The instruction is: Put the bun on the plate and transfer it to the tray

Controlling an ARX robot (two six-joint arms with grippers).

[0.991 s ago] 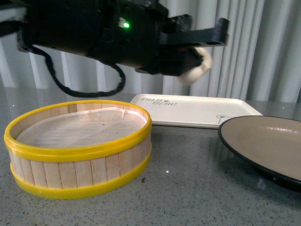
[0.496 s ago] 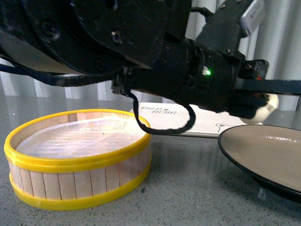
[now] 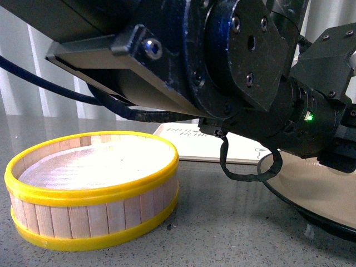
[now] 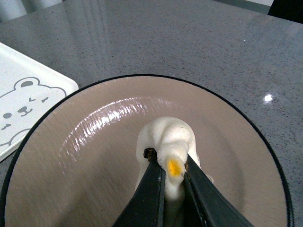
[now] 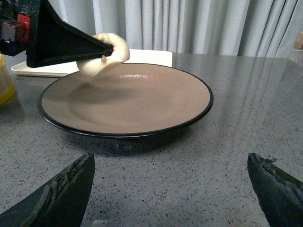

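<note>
The bun (image 4: 165, 139) hangs pinched tight in the left gripper (image 4: 169, 163), just above the plate (image 4: 90, 146) and not touching it; a yellow spot shows where the fingers (image 4: 149, 194) squash it; the right gripper (image 5: 170, 161) waits wide apart and empty near the plate's rim. In the front view the plate sits at 3 o'clock from the steamer basket (image 3: 89, 189); the tray (image 3: 186, 147) is at 2 o'clock. The soft bun could stick to the fingers or tear when let go; dropped near the rim, it could roll off. Only the right wrist view shows the gap under the bun; the front view hides the bun behind the arm.
</note>
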